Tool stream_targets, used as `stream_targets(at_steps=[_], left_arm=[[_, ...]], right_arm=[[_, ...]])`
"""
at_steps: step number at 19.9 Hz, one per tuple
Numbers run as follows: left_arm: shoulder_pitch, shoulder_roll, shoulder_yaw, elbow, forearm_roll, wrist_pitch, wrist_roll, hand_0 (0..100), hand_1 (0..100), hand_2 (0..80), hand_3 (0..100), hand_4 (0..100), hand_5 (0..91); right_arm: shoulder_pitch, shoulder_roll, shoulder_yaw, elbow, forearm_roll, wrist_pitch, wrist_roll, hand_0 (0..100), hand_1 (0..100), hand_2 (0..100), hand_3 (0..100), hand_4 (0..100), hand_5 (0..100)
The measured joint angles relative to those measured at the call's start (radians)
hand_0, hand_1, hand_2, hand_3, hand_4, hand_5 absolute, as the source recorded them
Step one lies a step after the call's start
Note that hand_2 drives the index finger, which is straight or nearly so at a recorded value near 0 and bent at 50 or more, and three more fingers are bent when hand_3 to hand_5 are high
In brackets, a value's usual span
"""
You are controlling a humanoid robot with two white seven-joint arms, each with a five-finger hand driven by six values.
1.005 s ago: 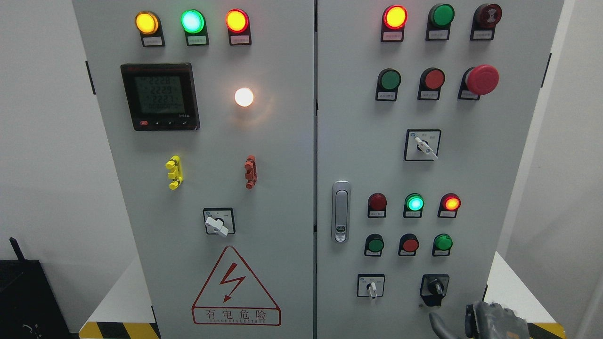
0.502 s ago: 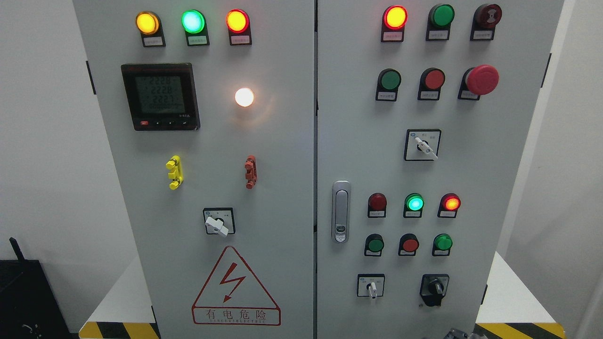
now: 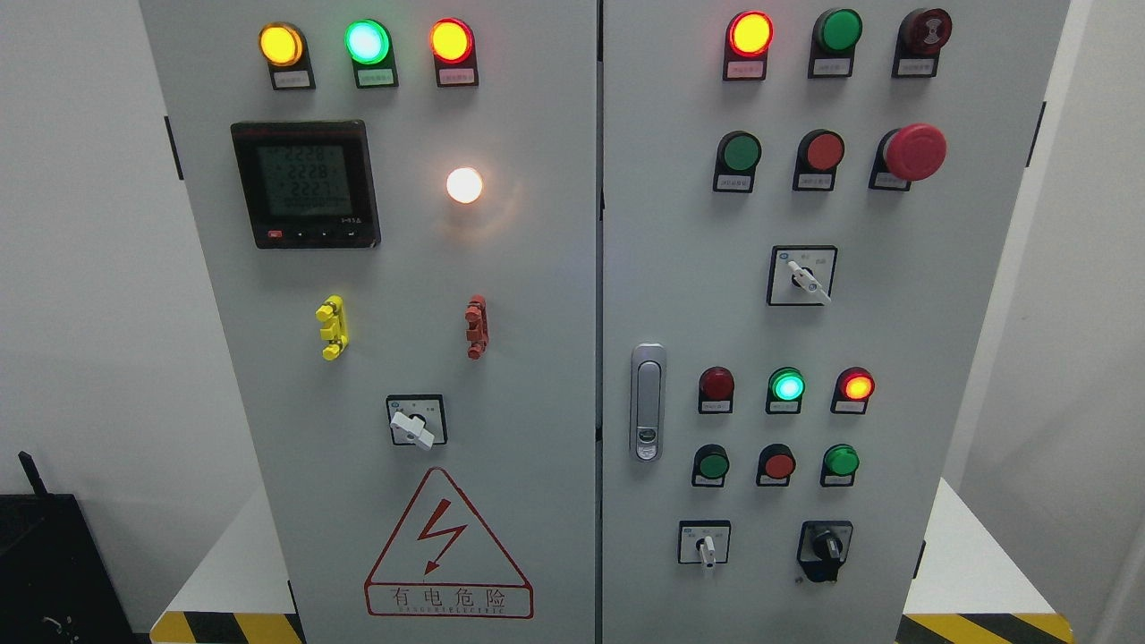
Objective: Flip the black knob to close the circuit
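Hands aren't showing in frame; grip state can't be told. Small black rotary knob point(image 3: 826, 546) is sitting untouched, lower right of grey metal cabinet door point(image 3: 894, 340), w/ handle pointing down-right.

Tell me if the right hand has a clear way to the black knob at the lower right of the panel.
Probably yes. The black knob stands exposed on the right door, with nothing in front of it. The right hand itself is out of view now, so its approach cannot be checked.
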Motion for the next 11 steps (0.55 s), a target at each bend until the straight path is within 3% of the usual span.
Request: stream_targets(at_steps=[6, 11], left_arm=[[0.000, 0.000, 0.000, 0.000, 0.000, 0.000, 0.000, 12, 56, 0.0, 0, 0, 0.0], [0.000, 0.000, 0.000, 0.000, 0.000, 0.000, 0.000, 12, 56, 0.0, 0, 0, 0.0]], right_arm=[[0.060, 0.004, -0.028, -0.027, -0.081, -0.008, 0.046, 0, 0, 0, 0, 0, 0], [0.087, 0.006, -0.042, -0.041, -0.114, -0.011, 0.062, 0, 0, 0, 0, 0, 0]])
